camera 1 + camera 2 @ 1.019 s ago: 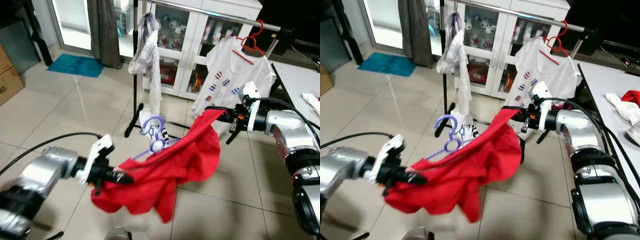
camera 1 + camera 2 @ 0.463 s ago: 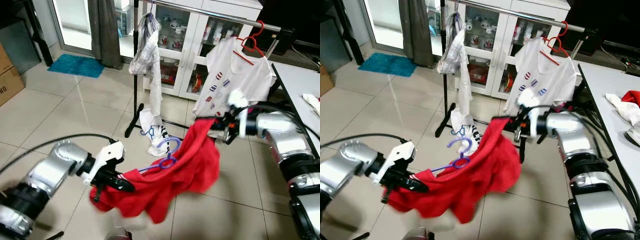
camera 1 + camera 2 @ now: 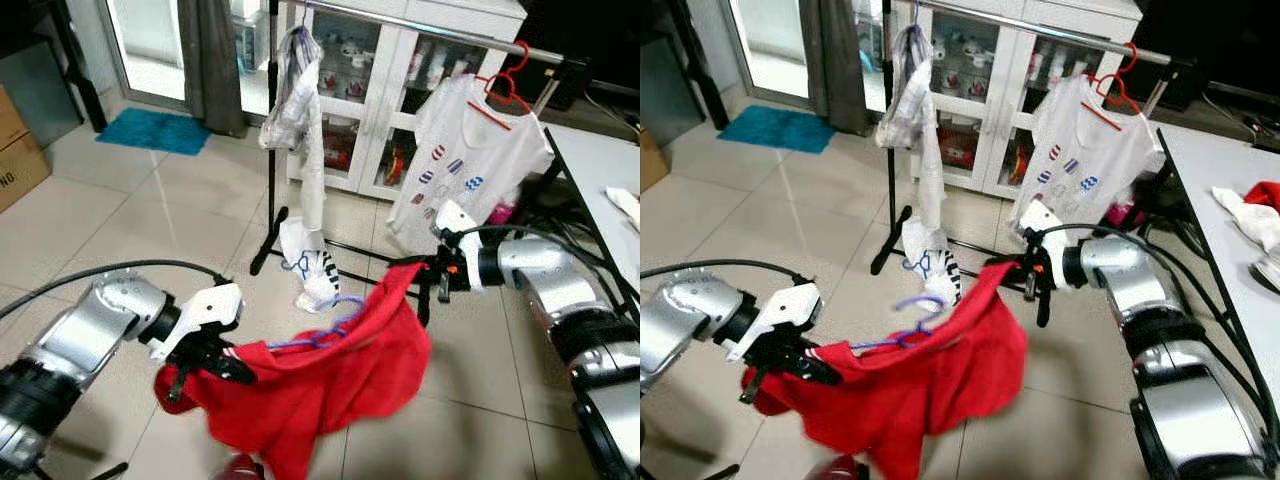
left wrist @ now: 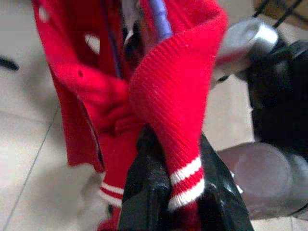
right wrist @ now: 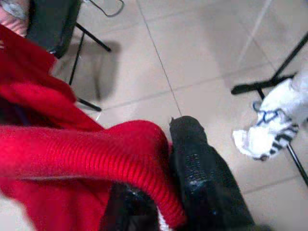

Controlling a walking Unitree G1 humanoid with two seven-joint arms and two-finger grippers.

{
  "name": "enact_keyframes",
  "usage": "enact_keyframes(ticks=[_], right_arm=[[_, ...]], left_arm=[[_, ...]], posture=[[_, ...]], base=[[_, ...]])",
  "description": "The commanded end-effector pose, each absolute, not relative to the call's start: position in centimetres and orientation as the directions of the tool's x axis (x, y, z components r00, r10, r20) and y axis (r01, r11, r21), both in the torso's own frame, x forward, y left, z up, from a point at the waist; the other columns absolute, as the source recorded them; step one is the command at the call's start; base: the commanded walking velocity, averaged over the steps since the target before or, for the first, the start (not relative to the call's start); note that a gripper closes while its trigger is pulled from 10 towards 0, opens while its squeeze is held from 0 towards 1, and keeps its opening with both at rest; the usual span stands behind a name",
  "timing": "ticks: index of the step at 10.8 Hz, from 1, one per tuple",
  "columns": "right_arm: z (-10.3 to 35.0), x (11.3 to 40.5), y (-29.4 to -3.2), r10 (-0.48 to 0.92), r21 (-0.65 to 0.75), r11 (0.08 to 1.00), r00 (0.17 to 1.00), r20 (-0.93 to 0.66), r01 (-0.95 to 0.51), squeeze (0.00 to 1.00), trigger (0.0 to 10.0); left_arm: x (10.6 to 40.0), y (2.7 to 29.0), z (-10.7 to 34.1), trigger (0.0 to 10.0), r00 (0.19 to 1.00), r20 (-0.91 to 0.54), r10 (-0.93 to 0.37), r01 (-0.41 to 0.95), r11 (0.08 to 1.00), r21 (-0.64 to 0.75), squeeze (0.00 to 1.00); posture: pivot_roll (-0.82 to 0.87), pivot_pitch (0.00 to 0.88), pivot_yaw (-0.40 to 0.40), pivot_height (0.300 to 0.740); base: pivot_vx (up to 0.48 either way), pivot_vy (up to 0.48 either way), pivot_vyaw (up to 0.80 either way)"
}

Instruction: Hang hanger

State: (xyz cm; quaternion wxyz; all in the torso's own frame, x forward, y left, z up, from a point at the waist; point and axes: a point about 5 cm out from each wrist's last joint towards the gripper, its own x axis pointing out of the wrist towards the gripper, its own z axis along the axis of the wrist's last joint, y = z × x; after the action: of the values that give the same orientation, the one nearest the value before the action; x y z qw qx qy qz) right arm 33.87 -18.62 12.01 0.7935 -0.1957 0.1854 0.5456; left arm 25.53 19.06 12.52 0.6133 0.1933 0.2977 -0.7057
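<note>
1. the purple hanger point(image 3: 325, 330) sits inside the neck of the red shirt point(image 3: 320, 375), with its hook rising a little above the cloth, in the air between the two arms and over the tiled floor point(image 3: 120, 210).
2. the red shirt hangs stretched between both grippers, with its lower part sagging down toward the floor.
3. the left gripper point(image 3: 215, 360) is low on the robot's left and its black fingers point(image 4: 144, 192) are pressed together on a ribbed edge of the shirt with white stripes.
4. the right gripper point(image 3: 425, 275) is higher on the robot's right and its fingers point(image 5: 202, 178) are clamped on a ribbed edge of the red shirt.
5. behind the shirt stands a clothes rack point(image 3: 430, 30) with a metal bar and a black pole.
6. a white t-shirt point(image 3: 465, 150) hangs on a red hanger point(image 3: 505, 80) at the right end of the bar.
7. a pale patterned garment point(image 3: 300, 110) hangs at the left end, and a white garment with a blue hanger lies on the floor near the foot of the pole.
8. a white cabinet point(image 3: 390, 70) with glass doors is behind the rack.
9. a blue mat point(image 3: 150, 130) lies on the floor far to the left, by the doorway.
</note>
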Motion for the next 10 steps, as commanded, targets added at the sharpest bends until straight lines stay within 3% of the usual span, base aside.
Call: enact_keyframes(ticks=[1,4,5,8,9,10], right_arm=[[12.8,34.4,-19.1,0.781,-0.132,0.358,0.374,-0.501,-0.924,1.0,10.0],[12.8,34.4,-18.5,0.791,-0.123,0.297,0.316,-0.524,-0.947,1.0,10.0],[12.1,33.9,-18.6,0.744,-0.151,0.206,0.255,-0.618,-0.967,1.0,10.0],[12.1,33.5,-18.1,0.724,-0.149,0.079,0.159,-0.671,-0.986,1.0,10.0],[12.2,33.6,-17.9,0.68,-0.203,0.012,0.157,-0.716,-0.979,1.0,10.0],[12.6,34.1,-17.1,0.658,-0.319,-0.024,0.226,-0.719,-0.947,1.0,10.0]], left_arm=[[25.3,18.7,13.5,0.0,-0.195,-0.608,-0.769,0.979,-0.115,-0.168,0.0],[24.6,19.2,14.1,0.0,-0.226,-0.589,-0.776,0.971,-0.136,-0.195,0.0],[24.5,19.1,14.2,0.0,-0.219,-0.576,-0.788,0.973,-0.13,-0.192,0.0],[24.7,18.8,14.3,0.0,-0.2,-0.571,-0.796,0.977,-0.117,-0.18,0.0],[24.8,18.7,14.2,0.0,-0.196,-0.579,-0.791,0.978,-0.114,-0.175,0.0],[25.0,18.5,14.2,0.0,-0.194,-0.578,-0.792,0.979,-0.116,-0.17,0.0]], posture=[[0.06,0.0,-0.082,0.74],[0.06,0.0,-0.102,0.74],[0.06,0.0,-0.103,0.74],[0.05,0.0,-0.112,0.74],[0.05,0.0,-0.113,0.74],[0.05,0.0,-0.115,0.74]], base=[[0.0,0.0,0.0],[0.0,0.0,0.0],[0.0,0.0,0.0],[0.0,0.0,0.0],[0.0,0.0,0.0],[0.0,0.0,0.0]])
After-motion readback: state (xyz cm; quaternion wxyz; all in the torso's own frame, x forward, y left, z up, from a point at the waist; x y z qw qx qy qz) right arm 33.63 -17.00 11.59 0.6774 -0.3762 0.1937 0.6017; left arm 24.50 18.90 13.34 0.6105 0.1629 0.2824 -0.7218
